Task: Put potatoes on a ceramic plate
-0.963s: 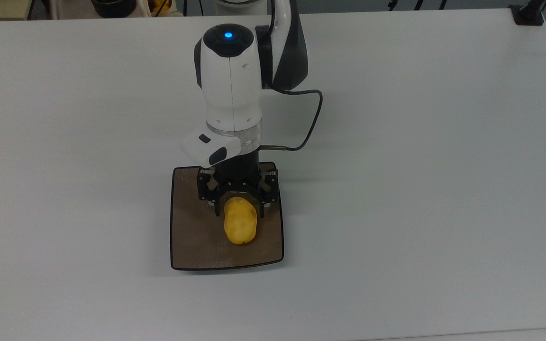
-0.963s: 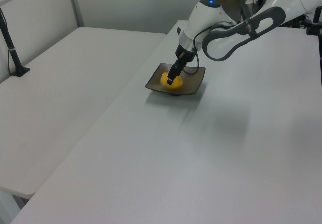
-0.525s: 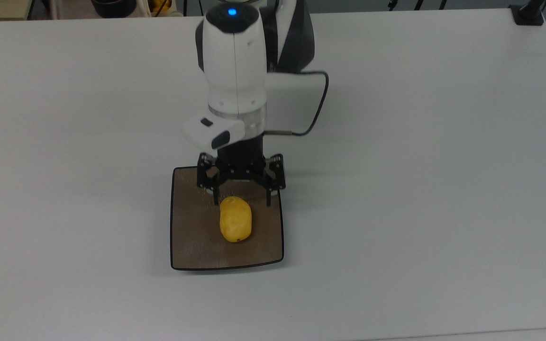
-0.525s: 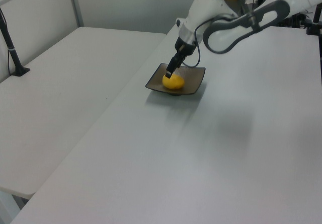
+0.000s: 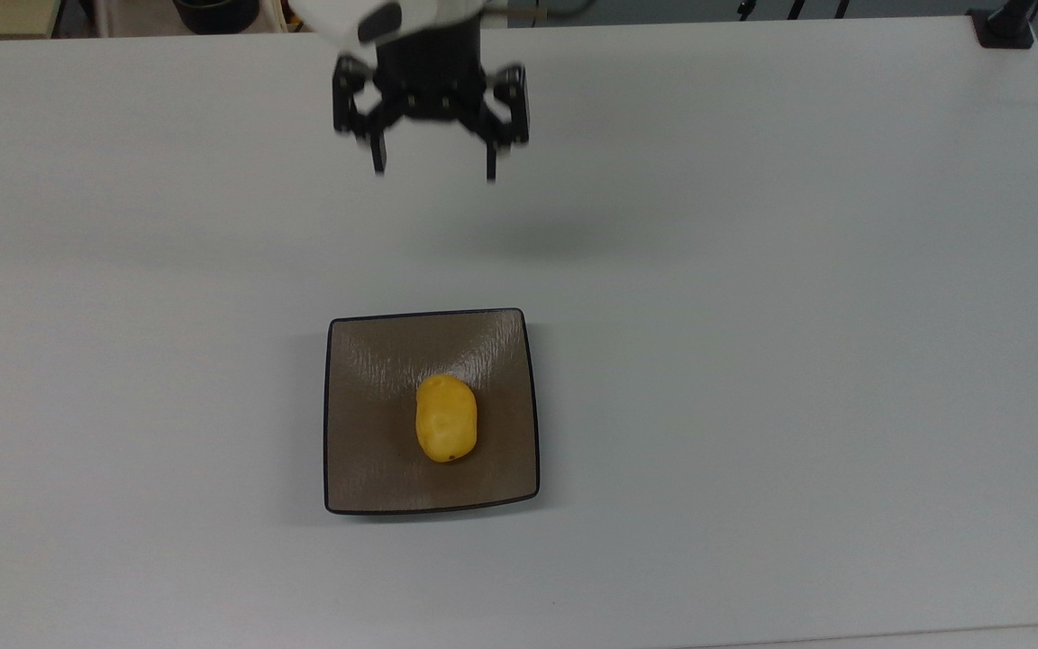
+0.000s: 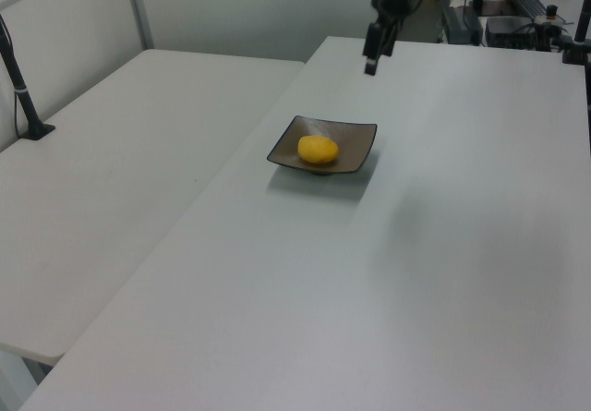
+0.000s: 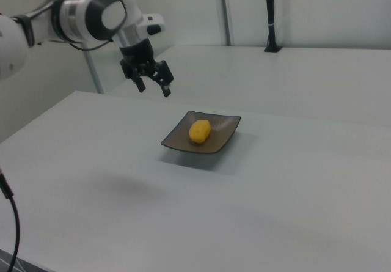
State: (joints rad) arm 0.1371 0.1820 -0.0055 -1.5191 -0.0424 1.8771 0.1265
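Top view: the potato (image 5: 446,431) lies near the centre of the ceramic plate (image 5: 366,451), lower middle of the frame, on a white table (image 5: 798,361). The gripper (image 5: 433,169) hangs at upper centre, fingers spread wide, holding nothing. A black post base (image 5: 1006,25) occupies the upper right corner; bare tabletop surrounds the plate.

The top view looks steeply down on the desk (image 5: 753,270). The left and right views stand lower at opposite sides. All share the plate (image 5: 366,451).
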